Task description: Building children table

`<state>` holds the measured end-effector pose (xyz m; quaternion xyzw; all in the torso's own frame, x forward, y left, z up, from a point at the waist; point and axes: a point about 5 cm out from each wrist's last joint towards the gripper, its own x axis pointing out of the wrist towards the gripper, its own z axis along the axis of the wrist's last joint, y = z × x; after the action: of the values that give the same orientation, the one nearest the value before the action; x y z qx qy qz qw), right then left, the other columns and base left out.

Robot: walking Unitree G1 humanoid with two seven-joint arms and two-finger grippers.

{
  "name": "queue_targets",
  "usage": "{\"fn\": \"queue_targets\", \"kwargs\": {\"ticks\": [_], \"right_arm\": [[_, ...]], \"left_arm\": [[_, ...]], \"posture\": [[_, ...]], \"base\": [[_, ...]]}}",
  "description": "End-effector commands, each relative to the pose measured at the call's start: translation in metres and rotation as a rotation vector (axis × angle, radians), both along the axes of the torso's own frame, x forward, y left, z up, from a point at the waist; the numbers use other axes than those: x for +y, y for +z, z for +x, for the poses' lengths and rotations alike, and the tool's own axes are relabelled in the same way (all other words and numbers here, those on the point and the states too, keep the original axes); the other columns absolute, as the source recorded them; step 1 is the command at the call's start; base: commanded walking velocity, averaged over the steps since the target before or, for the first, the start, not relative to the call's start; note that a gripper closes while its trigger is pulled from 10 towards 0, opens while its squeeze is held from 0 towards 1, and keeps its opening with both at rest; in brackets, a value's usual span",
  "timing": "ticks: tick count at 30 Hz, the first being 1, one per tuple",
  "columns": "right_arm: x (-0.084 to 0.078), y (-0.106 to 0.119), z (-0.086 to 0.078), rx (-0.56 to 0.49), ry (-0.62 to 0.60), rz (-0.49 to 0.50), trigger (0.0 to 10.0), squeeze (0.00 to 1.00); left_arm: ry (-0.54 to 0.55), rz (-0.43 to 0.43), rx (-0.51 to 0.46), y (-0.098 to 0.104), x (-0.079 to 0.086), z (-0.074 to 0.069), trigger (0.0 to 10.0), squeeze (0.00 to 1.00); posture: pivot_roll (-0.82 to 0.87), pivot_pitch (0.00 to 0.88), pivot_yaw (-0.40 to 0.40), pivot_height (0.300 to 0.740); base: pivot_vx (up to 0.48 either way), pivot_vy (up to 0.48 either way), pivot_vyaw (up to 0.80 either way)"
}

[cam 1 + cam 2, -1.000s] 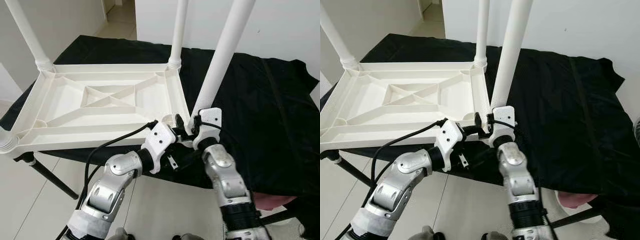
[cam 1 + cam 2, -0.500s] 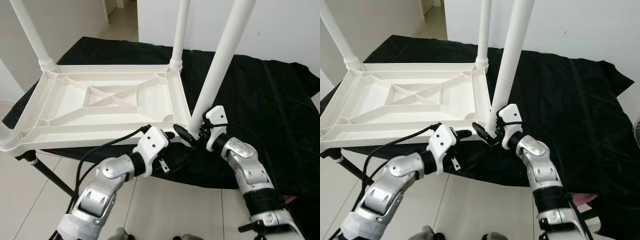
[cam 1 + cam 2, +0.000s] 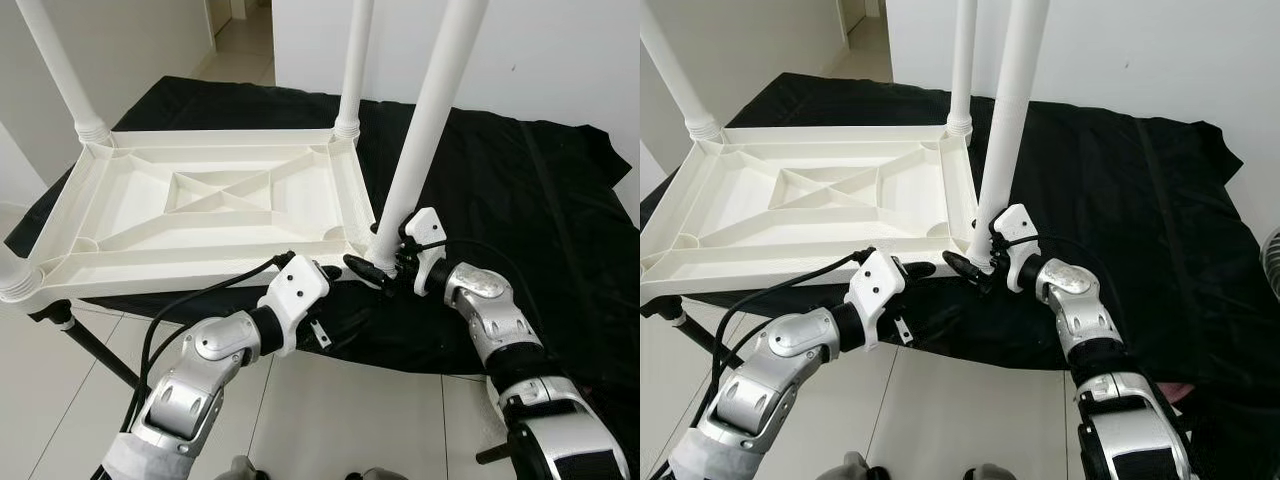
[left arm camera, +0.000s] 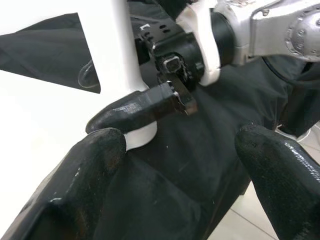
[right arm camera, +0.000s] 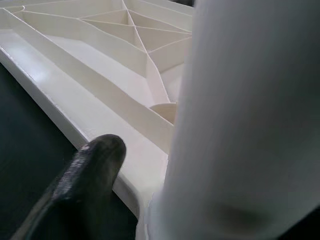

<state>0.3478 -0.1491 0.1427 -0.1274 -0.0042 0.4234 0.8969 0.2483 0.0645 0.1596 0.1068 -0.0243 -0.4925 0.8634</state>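
Withdrawn left claw [image 3: 330, 270] gapes beside gripped leg [image 3: 425, 125].

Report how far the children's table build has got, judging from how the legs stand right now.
Done: the white tabletop lies upside down on the black cloth, with legs standing at the far corners and one seated at the near left corner.
In hand: the right gripper is at the base of the near right leg; the left gripper, open, waits beside it.
Left: finish seating that leg, then turn the table upright.

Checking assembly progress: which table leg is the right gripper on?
The near-right leg, beside the black cloth; the right gripper grips its base.
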Motion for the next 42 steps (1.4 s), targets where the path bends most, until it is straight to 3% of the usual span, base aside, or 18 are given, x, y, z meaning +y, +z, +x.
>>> {"fn": "queue_targets", "kwargs": {"ticks": [1, 12, 13, 15, 16, 23, 26, 34, 36, 42], "right_arm": [[0.003, -0.002, 0.002, 0.009, 0.029, -0.020, 0.0, 0.00], [-0.008, -0.009, -0.001, 0.009, 0.027, -0.008, 0.0, 0.00], [-0.010, -0.010, -0.002, 0.008, 0.015, -0.001, 3.0, 0.00], [-0.010, -0.010, -0.002, 0.008, 0.015, -0.001, 3.0, 0.00], [-0.012, -0.010, -0.002, 0.006, 0.001, 0.004, 10.0, 0.00], [-0.015, -0.012, -0.004, 0.001, -0.114, 0.057, 10.0, 0.00], [-0.008, -0.012, -0.008, -0.021, -0.281, 0.075, 10.0, 0.00], [0.003, -0.012, -0.017, -0.002, -0.544, 0.165, 10.0, 0.00], [0.006, -0.013, -0.022, -0.017, -0.672, 0.174, 10.0, 0.00], [0.016, -0.014, -0.032, -0.027, -0.823, 0.196, 10.0, 0.00]], "left_arm": [[0.001, 0.009, -0.002, 0.000, -0.001, -0.002, 10.0, 0.00], [-0.020, -0.006, -0.001, 0.002, -0.012, -0.002, 10.0, 0.00], [-0.025, -0.008, 0.000, 0.002, -0.014, -0.002, 10.0, 0.00], [-0.025, -0.008, 0.000, 0.002, -0.014, -0.002, 10.0, 0.00], [-0.029, -0.010, 0.001, 0.002, -0.015, -0.002, 10.0, 0.00], [-0.032, -0.011, 0.001, 0.001, -0.017, -0.001, 10.0, 0.00], [-0.032, -0.017, 0.003, 0.001, -0.018, -0.001, 10.0, 0.00], [-0.037, -0.018, 0.006, 0.000, -0.020, -0.002, 10.0, 0.00], [-0.041, -0.018, 0.006, 0.000, -0.021, -0.003, 10.0, 0.00], [-0.040, -0.017, 0.004, 0.000, -0.020, -0.003, 10.0, 0.00]], "posture": [[-0.04, 0.040, 0.014, 0.740], [-0.06, 0.045, 0.019, 0.740], [-0.06, 0.047, 0.022, 0.740], [-0.06, 0.047, 0.022, 0.740], [-0.06, 0.047, 0.022, 0.740], [-0.07, 0.047, 0.019, 0.740], [-0.07, 0.051, 0.014, 0.740], [-0.08, 0.051, 0.005, 0.740], [-0.08, 0.049, 0.001, 0.740], [-0.07, 0.047, -0.001, 0.740]], "base": [[0.000, 0.000, 0.00], [0.000, 0.000, 0.00], [0.000, 0.000, 0.00], [0.000, 0.000, 0.00], [0.000, 0.000, 0.00], [0.000, 0.000, 0.00], [0.000, 0.000, 0.00], [0.000, 0.000, 0.00], [0.000, 0.000, 0.00], [0.000, 0.000, 0.00]]}}
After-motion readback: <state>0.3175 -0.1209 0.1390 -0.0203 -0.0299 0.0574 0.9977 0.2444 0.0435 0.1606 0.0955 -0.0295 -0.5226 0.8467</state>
